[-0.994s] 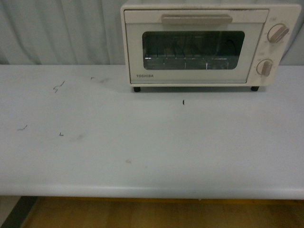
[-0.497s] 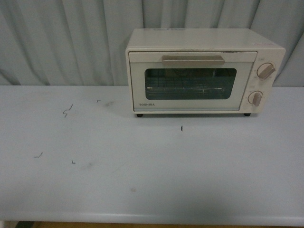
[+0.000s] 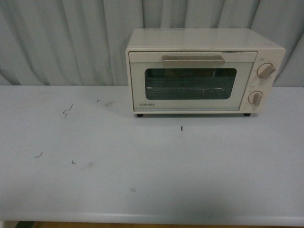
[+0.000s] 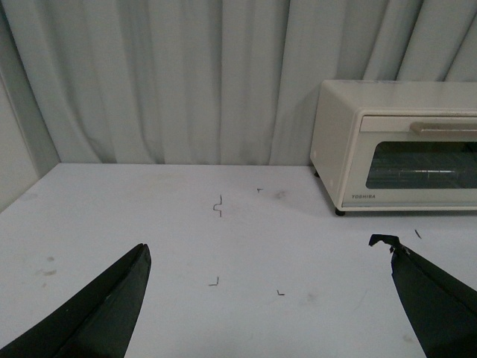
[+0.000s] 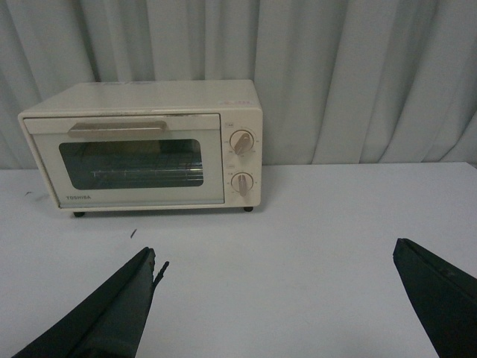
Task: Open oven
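Your oven [image 3: 192, 71] sits at the back of the table [image 3: 142, 166], door shut. Your left pincer [image 4: 261, 246] and right pincer [image 5: 276, 248] gape wide and hold nothing, likely so one can fit round the handle [image 3: 193, 60] at the door's top

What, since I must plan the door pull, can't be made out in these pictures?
- Oven in the left wrist view: right end, with the knobs, cut off by the picture edge.
- Knob markings: too small to read.
- Inside: dim behind the dark glass.
- Left gripper, right gripper: absent from the front view.
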Controlling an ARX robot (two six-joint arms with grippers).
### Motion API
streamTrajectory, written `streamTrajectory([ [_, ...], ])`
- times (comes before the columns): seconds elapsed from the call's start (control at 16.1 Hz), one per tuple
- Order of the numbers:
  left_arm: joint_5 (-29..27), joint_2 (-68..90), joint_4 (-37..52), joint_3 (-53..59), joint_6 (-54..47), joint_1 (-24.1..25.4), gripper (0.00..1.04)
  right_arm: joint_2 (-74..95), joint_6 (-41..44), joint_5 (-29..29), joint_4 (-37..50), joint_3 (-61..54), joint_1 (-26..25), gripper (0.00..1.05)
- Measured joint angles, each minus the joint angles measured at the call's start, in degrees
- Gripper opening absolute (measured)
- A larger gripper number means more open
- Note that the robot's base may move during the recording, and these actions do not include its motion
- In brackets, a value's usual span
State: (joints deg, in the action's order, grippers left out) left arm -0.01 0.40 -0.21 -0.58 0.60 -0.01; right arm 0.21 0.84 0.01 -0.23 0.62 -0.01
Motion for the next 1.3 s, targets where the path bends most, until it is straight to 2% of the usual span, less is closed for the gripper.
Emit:
streamTrajectory([
  [1.3,0.0,0.0,-0.1,0.0,0.0,0.0,0.98,0.0,0.0,0.0,-0.4,0.0,0.0,0.98],
])
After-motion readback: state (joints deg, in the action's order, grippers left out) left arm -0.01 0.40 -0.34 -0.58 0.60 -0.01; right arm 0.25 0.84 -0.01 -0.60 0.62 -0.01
